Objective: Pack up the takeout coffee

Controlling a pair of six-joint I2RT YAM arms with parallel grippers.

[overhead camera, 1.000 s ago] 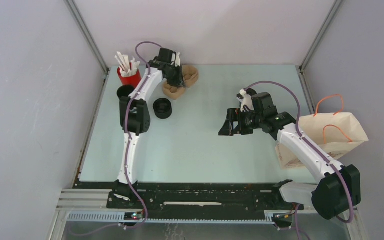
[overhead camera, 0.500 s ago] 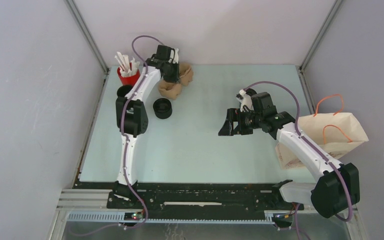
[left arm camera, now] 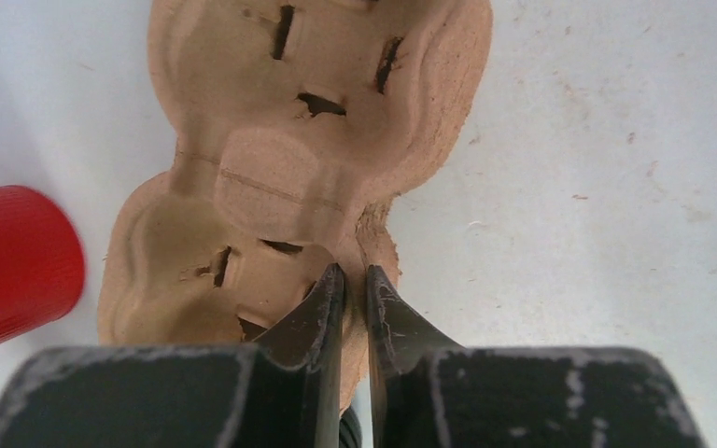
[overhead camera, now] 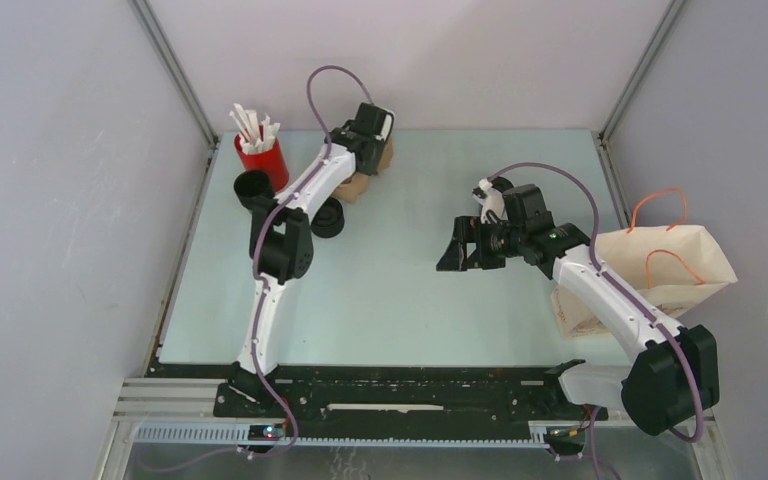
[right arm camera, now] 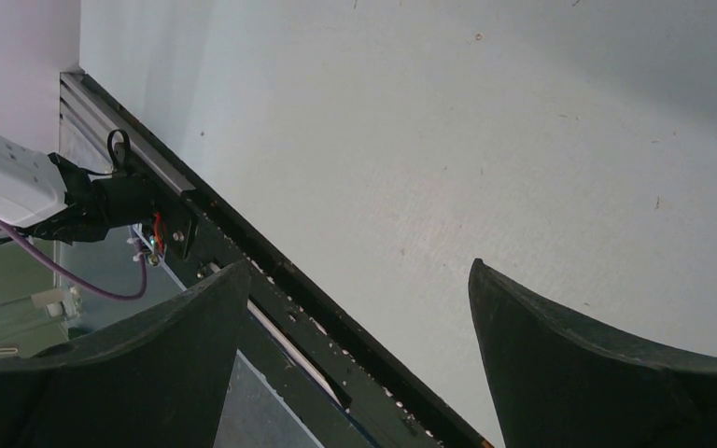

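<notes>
None of the packing proper is done, judging by how things lie. The takeout coffee (overhead camera: 252, 186) stands just beside the red cup (overhead camera: 263, 158), on its near-left side, with neither arm touching it. The brown paper bag (overhead camera: 680, 262) sits well apart from the red cup, far off to its right, and nothing can be seen going into it.

The left gripper (left arm camera: 355, 280) is at the pulp cup carrier (left arm camera: 271, 177), to the right of the red cup. Its fingers are nearly together, with what looks like the carrier's thin rim pinched between them — though so close a view leaves the bite a little uncertain. The right gripper (right arm camera: 359, 271) hangs empty with its jaws wide apart, roughly midway between the red cup and the bag.

Left to do, I judge — seating the coffee in the carrier and getting both into the bag.
</notes>
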